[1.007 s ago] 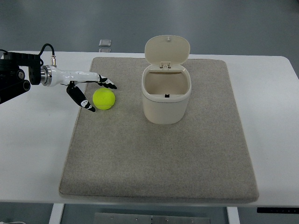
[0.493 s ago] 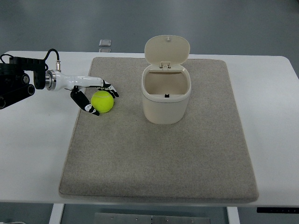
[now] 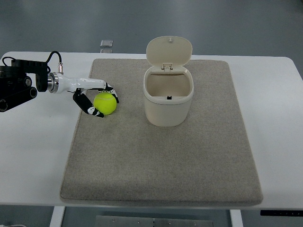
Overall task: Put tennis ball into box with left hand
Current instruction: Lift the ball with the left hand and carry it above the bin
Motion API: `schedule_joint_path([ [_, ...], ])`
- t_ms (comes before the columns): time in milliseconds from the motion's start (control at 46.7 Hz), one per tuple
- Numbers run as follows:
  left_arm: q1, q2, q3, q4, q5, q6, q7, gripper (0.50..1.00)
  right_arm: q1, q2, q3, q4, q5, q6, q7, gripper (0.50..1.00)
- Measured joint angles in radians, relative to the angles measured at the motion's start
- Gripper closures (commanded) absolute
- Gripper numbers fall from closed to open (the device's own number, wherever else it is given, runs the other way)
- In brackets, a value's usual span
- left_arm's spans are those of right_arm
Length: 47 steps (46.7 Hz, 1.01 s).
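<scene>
Fingers [image 3: 93, 109] of the left hand [image 3: 94, 97] curl around the tennis ball [image 3: 105, 103], gripping it on the grey mat [image 3: 161, 156]. Just to its right stands the cream box [image 3: 168, 99], lid tipped open, on the grey mat.

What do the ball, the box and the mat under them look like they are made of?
Tennis ball: fuzzy yellow-green felt, matte. Box: likely plastic, smooth cream walls with a hinged lid standing open. Mat: seemingly carpet-like fabric, speckled beige, matte texture.

Lab: white table [image 3: 33, 156], grey mat [image 3: 161, 161]
</scene>
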Motion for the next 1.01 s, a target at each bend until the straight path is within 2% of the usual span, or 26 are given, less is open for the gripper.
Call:
schedule_joint_path([
  [86,-0.001,0.0,-0.037,0.007,-0.001,0.002,0.003,1.0,0.0,0.0,0.0,0.0,0.0,0.0,0.0,0.599],
  [257,-0.002,0.001,-0.108,0.014,-0.006,-0.002,0.058,1.0,0.0,0.0,0.0,0.0,0.0,0.001,0.0,0.599],
  [557,-0.004,0.002,-0.14,0.014,-0.052,-0.004,0.063,1.0,0.0,0.0,0.0,0.0,0.0,0.001,0.0,0.599],
  [1007,-0.064,-0.004,-0.358,0.04,-0.432,0.003,0.104,1.0,0.0,0.0,0.0,0.0,0.0,0.0,0.0,0.599],
])
